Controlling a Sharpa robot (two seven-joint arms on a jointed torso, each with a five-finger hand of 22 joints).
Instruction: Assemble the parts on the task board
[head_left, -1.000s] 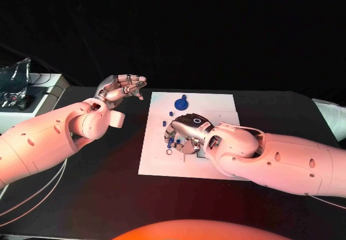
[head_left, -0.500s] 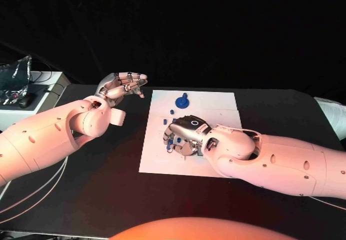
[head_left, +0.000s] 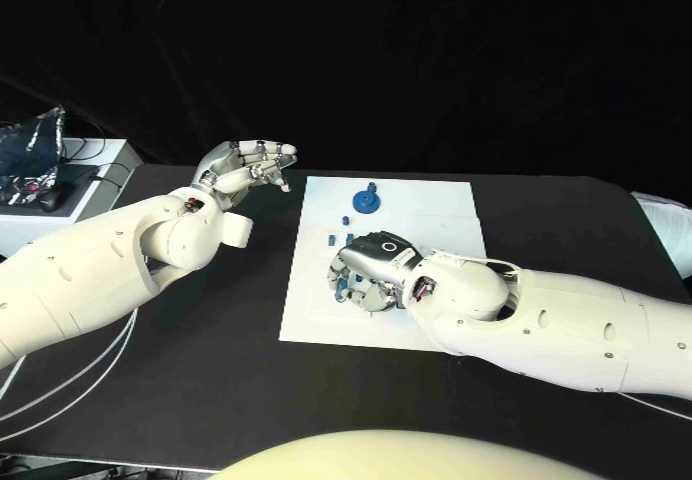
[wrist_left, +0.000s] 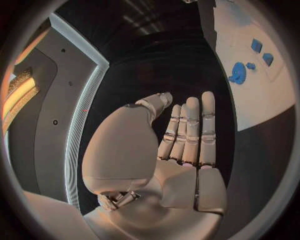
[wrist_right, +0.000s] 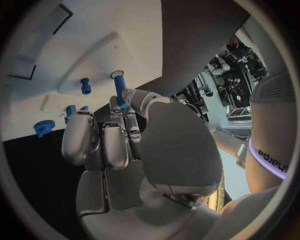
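Observation:
The white task board (head_left: 433, 215) lies mid-table. My right hand (head_left: 372, 270) hovers low over its left half and pinches a blue peg (wrist_right: 119, 90) between thumb and a finger, the peg pointing down from the fingertips. A blue gear (head_left: 369, 201) sits near the board's far edge, with small blue parts (head_left: 346, 221) just before it. The right wrist view shows a short blue spool (wrist_right: 85, 86) and the gear (wrist_right: 44, 127) on the board. My left hand (head_left: 248, 165) is raised off the board's far left corner, fingers straight, holding nothing; its wrist view shows the gear (wrist_left: 237, 73).
A white box (head_left: 58, 190) with cables and a bag stands at the table's far left edge. Black table (head_left: 216, 330) surrounds the board. Black corner marks are on the board.
My right hand has shifted slightly left over the board, still holding the peg. The left hand's fingers are unchanged.

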